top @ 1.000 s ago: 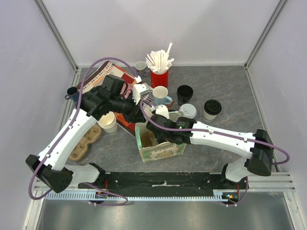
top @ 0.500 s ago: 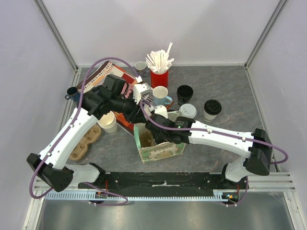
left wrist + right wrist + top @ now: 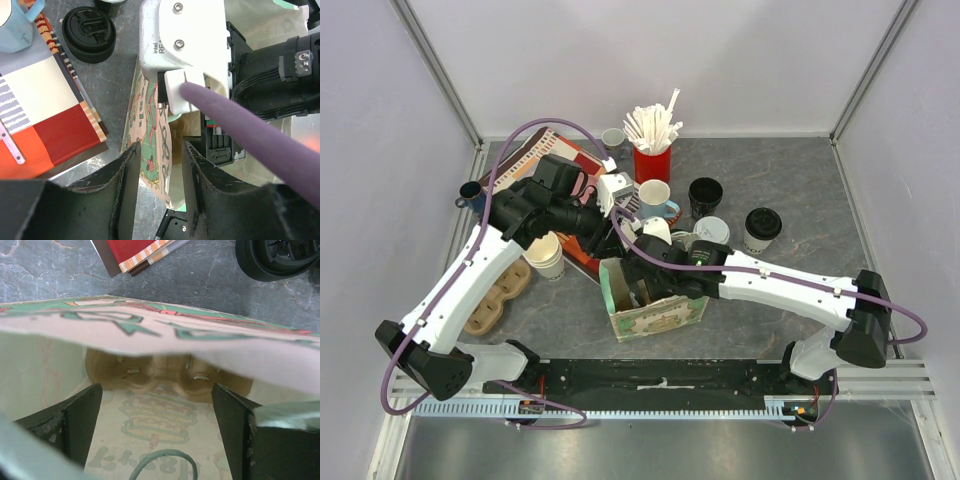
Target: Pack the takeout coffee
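— Takeout coffee first: where were the 2 cups?
— Outside still. The white-lidded paper cup (image 3: 712, 231) and the black-lidded paper cup (image 3: 761, 228) stood on the grey stone-patterned table (image 3: 800, 180), right of the green-printed paper bag (image 3: 660, 318).
— What had just changed?
— Your right gripper (image 3: 156, 390) sprang wide apart, empty, inside the bag above the brown pulp cup carrier (image 3: 140, 372). Your left gripper (image 3: 160, 150) loosened, straddling the bag's wall unpinched. Carrier seated, I judge; both arms crowded the mouth.

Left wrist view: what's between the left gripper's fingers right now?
An edge of the patterned paper bag runs between the fingers of the left gripper, which stand apart on either side of it. The left wrist view shows it.
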Available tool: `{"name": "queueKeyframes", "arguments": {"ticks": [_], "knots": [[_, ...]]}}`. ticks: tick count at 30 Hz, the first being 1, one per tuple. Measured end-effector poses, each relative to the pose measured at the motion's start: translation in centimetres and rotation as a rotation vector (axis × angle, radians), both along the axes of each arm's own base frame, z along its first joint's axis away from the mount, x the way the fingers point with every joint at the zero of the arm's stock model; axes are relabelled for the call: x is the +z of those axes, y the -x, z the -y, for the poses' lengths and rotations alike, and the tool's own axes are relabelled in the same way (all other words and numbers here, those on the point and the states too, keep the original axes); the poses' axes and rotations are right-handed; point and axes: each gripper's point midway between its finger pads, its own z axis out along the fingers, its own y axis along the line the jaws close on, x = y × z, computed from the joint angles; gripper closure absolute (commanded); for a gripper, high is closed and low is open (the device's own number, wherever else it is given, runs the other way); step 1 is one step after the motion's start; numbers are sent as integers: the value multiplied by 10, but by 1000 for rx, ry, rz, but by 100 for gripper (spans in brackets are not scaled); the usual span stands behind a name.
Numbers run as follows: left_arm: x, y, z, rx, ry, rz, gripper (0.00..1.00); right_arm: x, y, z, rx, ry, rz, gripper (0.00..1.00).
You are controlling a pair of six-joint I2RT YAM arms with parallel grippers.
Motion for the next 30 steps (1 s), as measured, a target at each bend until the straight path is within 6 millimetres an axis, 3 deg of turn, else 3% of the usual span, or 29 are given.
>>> {"name": "queueKeyframes", "arguments": {"ticks": [18, 30], "knots": [[10, -1, 0, -8, 7, 30, 31, 55, 1, -3, 45, -105, 76, 2], [15, 0, -2, -10, 5, 36, 27, 106, 11, 6, 105, -245, 140, 2]]}}
